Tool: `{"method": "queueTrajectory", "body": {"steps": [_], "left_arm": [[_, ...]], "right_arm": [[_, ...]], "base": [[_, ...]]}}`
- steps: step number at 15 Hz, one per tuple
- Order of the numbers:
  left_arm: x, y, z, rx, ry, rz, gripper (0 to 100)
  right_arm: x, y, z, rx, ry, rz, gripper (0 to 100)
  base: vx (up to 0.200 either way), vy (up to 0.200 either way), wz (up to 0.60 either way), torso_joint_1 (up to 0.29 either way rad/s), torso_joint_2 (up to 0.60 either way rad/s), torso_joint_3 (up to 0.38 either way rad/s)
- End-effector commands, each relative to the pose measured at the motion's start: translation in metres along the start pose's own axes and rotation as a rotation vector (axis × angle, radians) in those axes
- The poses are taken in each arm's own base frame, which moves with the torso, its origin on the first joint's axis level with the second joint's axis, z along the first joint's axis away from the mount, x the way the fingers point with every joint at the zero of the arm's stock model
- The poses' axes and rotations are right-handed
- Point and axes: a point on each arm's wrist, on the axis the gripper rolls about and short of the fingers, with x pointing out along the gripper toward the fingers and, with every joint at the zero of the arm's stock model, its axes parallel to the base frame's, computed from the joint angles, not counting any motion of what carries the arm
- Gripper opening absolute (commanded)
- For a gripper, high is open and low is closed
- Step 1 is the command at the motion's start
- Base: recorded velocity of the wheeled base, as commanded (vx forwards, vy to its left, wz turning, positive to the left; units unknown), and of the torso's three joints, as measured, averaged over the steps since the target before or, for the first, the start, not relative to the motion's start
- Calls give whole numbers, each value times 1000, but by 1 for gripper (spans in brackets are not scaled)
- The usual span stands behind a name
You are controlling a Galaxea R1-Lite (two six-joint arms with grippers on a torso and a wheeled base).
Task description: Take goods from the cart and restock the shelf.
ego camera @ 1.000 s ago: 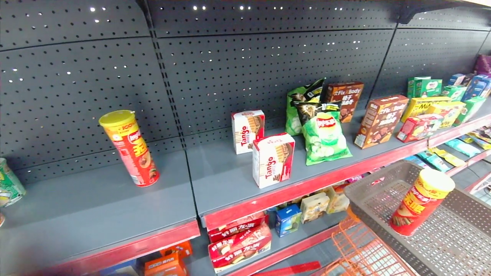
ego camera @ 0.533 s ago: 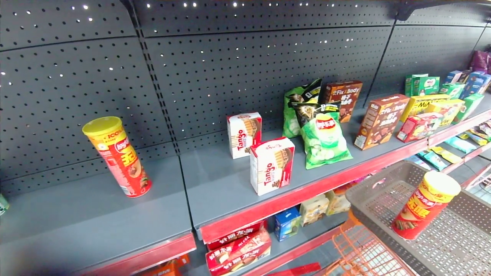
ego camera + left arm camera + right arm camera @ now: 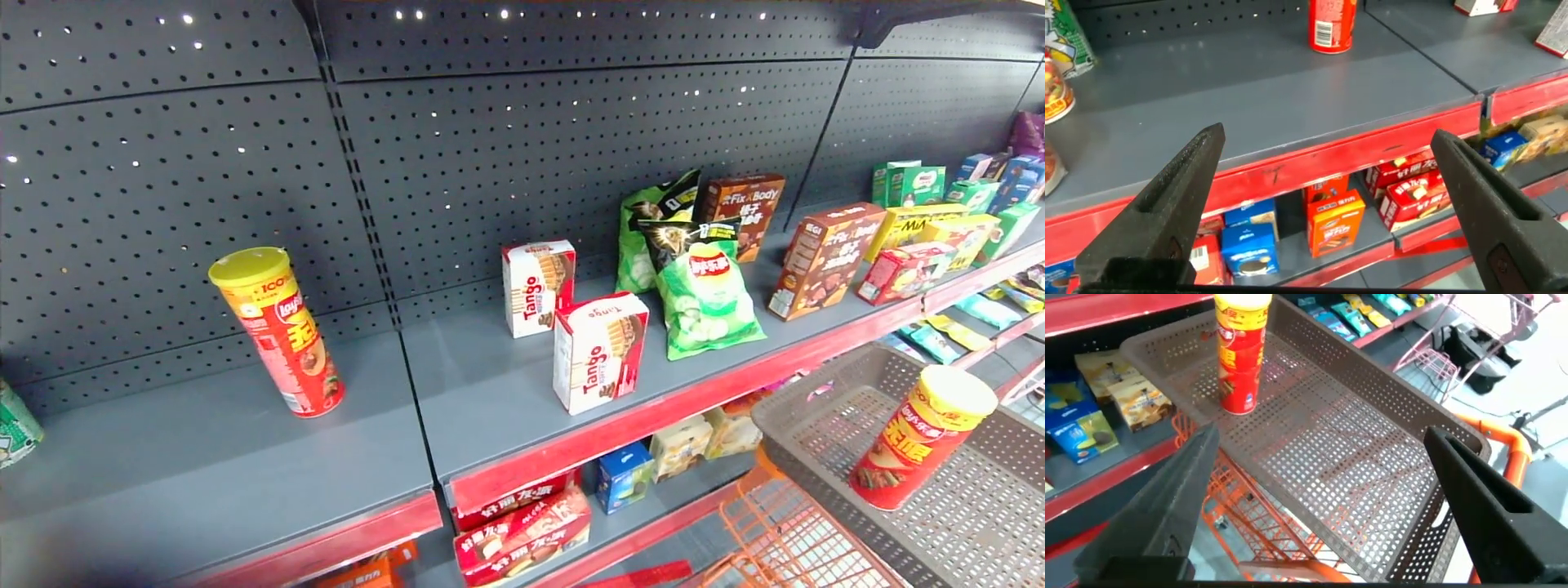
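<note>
A red chip can with a yellow lid (image 3: 277, 331) stands upright on the left bay of the grey shelf (image 3: 245, 457); its base (image 3: 1333, 24) is also in the left wrist view. A second such can (image 3: 922, 437) (image 3: 1241, 351) stands in the grey perforated basket (image 3: 971, 531) (image 3: 1372, 449) on the orange cart (image 3: 775, 539). My left gripper (image 3: 1327, 204) is open in front of the shelf's red edge, holding nothing. My right gripper (image 3: 1323, 506) is open above the basket, short of the can.
Two white wafer boxes (image 3: 600, 351), green chip bags (image 3: 706, 298) and brown boxes (image 3: 824, 260) fill the shelf's right bay. A green packet (image 3: 15, 425) sits at the far left. Red and blue boxes (image 3: 522, 531) line the lower shelf. Bare shelf surrounds the shelved can.
The head view swung slightly one way and back, so the whole picture shifted. The cans and the other goods have not moved.
</note>
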Motion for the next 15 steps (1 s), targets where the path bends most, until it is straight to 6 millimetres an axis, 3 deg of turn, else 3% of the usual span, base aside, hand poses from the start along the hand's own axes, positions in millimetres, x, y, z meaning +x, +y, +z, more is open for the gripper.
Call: {"method": "queueTrajectory", "body": {"steps": [1, 15], "left_arm": [[0, 0, 0, 0, 1, 1, 100], [0, 0, 0, 0, 1, 1, 100]], "right_arm": [[0, 0, 0, 0, -3, 0, 100], [-4, 0, -3, 2, -17, -1, 100]], "base": [[0, 0, -600, 2, 2, 2], [0, 0, -86, 1, 1, 0]]}}
